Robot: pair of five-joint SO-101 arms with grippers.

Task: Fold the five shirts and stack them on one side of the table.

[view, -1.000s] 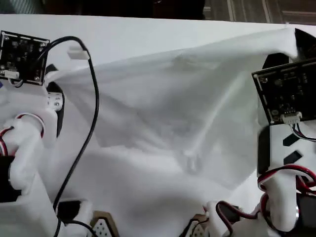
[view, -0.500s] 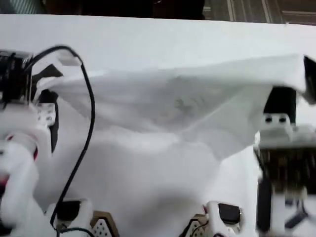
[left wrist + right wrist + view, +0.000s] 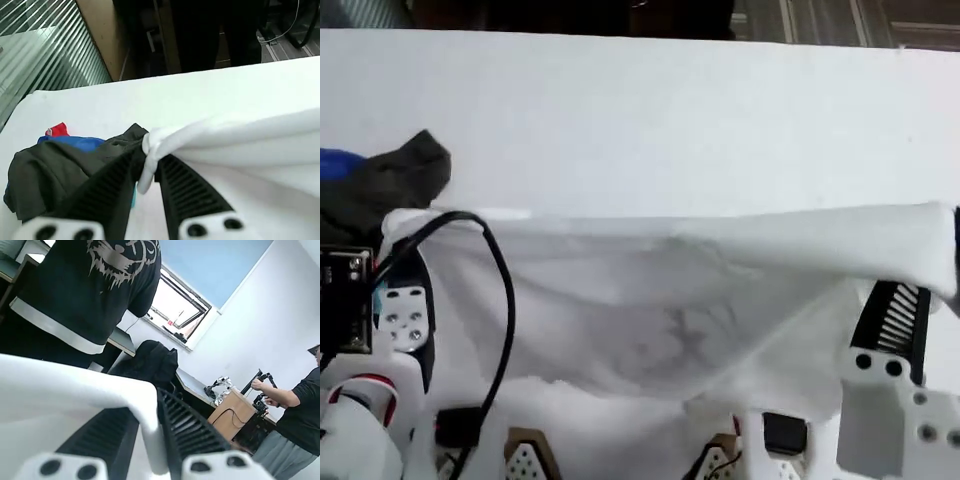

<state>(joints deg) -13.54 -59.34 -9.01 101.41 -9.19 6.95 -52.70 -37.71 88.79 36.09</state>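
The left fingers (image 3: 182, 187) and right fingers (image 3: 192, 427) are each clamped tight on a corner of the white shirt (image 3: 670, 300), stretching it flat between them over the desk (image 3: 670, 120), likely for folding, with dark shirts (image 3: 390, 180) just beyond the left fingers.

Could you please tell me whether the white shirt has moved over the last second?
Yes: the white shirt has come toward the arms' bases, away from the far edge of the table, uncovering dark clothes.
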